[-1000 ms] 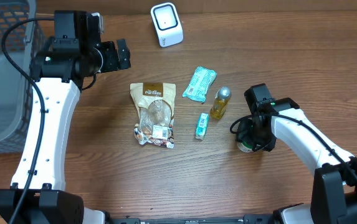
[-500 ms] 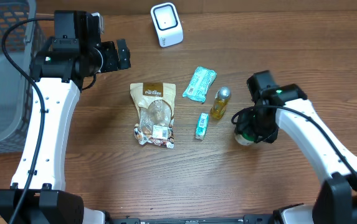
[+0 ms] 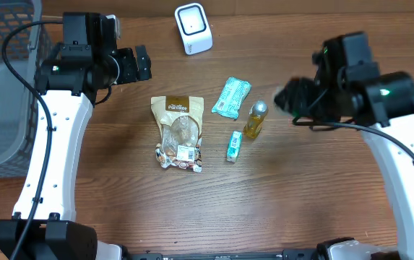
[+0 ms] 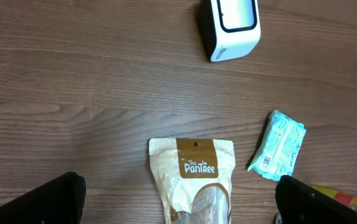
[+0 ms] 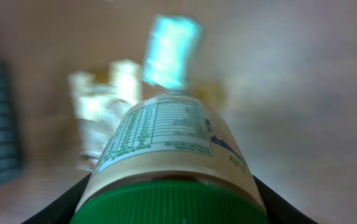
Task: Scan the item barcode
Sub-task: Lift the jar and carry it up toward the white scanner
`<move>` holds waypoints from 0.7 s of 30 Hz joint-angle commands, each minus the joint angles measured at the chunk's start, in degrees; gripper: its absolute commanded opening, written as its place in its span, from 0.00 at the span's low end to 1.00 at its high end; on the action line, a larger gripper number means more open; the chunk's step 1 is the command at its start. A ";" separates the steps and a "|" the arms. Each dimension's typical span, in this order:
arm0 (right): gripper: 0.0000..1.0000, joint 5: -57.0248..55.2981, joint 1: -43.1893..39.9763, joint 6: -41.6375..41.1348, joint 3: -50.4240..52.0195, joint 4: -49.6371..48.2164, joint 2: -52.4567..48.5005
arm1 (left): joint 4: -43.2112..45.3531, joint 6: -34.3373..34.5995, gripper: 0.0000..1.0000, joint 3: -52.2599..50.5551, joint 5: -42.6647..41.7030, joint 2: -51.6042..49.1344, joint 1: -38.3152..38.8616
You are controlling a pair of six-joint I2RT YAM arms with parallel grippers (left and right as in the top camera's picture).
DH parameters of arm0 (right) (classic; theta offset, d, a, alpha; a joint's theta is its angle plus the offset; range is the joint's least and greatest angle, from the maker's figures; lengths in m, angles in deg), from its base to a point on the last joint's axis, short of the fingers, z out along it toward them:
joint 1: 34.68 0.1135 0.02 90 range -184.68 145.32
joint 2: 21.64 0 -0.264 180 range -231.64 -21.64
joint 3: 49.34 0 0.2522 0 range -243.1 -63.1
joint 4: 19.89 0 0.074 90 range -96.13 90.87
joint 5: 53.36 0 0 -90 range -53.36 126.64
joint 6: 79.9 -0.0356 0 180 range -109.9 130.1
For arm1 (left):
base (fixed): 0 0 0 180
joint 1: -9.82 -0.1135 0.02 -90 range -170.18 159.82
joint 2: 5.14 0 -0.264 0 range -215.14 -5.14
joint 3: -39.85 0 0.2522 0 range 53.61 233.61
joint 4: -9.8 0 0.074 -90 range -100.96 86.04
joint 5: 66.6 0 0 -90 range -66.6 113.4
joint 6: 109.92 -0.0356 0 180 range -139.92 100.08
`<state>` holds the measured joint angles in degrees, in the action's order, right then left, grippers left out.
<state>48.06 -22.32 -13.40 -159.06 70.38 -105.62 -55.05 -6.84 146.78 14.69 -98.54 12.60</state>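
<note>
1. Right gripper (image 3: pixel 294 98) clamped on green-capped jar (image 5: pixel 166 146), held off the table (image 3: pixel 120 202), right of yellow bottle (image 3: pixel 256 119).
2. Left gripper (image 3: pixel 137 65) jaws wide apart, empty, above Pantree pouch (image 3: pixel 178 130).
3. White scanner (image 3: pixel 193 27) at far edge, well apart from jar.

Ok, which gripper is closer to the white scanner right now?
Left. The left gripper sits open near the scanner, on its left; the right gripper, holding a green-lidded jar, is farther off on its right.
</note>
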 commanded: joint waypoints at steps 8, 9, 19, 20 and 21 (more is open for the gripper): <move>0.12 13.40 -0.15 -2.14 -2.67 -7.63 -1.57 | 0.09 -1.31 1.00 0.72 0.31 -0.02 0.24; 0.12 14.67 -0.02 -2.64 -2.67 -7.02 -2.40 | 0.09 -1.33 0.99 0.72 0.33 -0.02 0.24; 0.13 32.87 2.27 -2.60 -2.69 6.97 -5.40 | 0.09 -1.33 0.99 0.72 0.33 -0.02 0.24; 0.14 34.47 2.25 -2.60 -2.69 8.17 -5.40 | 0.09 -1.33 1.00 0.72 0.33 -0.02 0.24; 0.14 35.30 2.27 -2.62 -2.67 8.61 -5.40 | 0.09 -1.33 1.00 0.72 0.33 -0.02 0.24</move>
<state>75.25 -20.29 -15.79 -160.90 78.19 -112.11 -55.07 -6.82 146.78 14.69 -98.54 12.60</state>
